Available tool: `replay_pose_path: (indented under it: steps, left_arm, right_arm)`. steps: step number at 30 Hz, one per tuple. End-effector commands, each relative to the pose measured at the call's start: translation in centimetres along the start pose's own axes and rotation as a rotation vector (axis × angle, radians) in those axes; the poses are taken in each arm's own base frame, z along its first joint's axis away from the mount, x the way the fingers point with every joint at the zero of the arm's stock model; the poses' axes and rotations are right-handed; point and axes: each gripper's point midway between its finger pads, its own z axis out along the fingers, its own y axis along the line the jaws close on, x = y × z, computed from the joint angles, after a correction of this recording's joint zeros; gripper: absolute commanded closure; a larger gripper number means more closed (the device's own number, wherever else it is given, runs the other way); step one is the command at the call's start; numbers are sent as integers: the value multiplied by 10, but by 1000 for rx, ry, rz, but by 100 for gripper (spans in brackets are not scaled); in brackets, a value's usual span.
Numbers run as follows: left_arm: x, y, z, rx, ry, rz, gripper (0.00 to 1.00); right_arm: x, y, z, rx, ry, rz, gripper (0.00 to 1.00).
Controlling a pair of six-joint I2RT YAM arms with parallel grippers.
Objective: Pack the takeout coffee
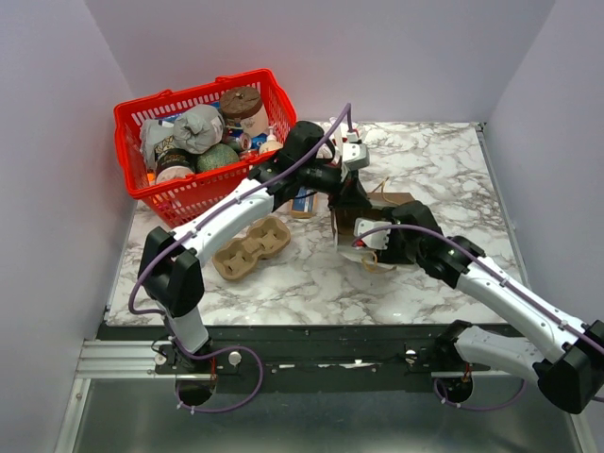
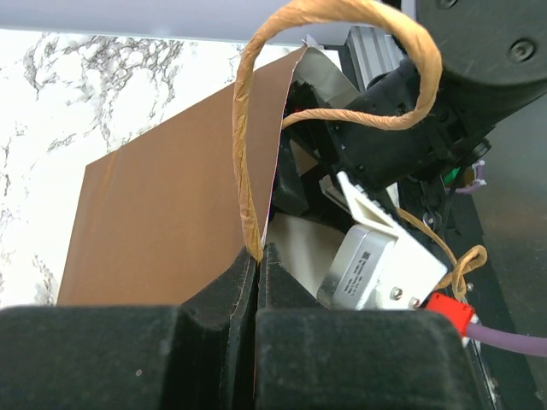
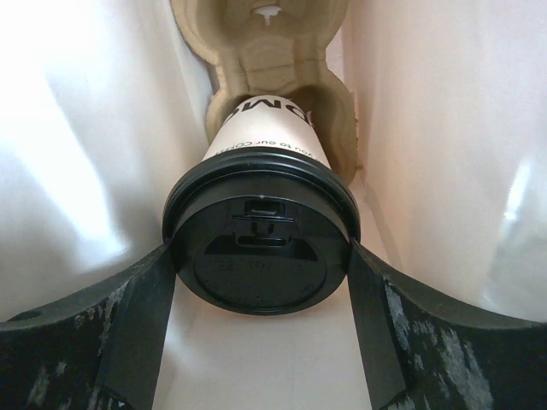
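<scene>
Left tool (image 2: 258,256), seen from its own wrist, is pressed together, pinching the twisted paper handle (image 2: 244,154) right at the top edge of the brown bag (image 2: 171,222). Right wrist view: right tool (image 3: 261,256) is inside the bag's white walls, its fingers (image 3: 145,316) clamped on both sides of the coffee cup (image 3: 261,145) at its black lid. The cup is seated in a cardboard tray (image 3: 256,51). From the top, the bag is mid tabletop (image 1: 425,160), with a second tray (image 1: 250,245) nearby and a red basket (image 1: 142,113) back left.
</scene>
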Motion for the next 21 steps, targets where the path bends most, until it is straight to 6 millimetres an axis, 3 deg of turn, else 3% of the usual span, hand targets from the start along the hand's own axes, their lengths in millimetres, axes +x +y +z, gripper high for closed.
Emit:
replay_pose_path:
  steps: [1, 15, 21]
  left_arm:
    - [-23, -17, -3, 28, -44, 58, 100]
    - [-22, -12, 1, 25, -23, 31, 100]
    - [-18, -9, 4, 41, -17, -11, 100]
  right_arm:
    - [4, 2, 9, 17, -5, 25, 100]
    - [19, -24, 18, 78, 92, -10, 100]
    - [12, -40, 15, 112, 68, -19, 99]
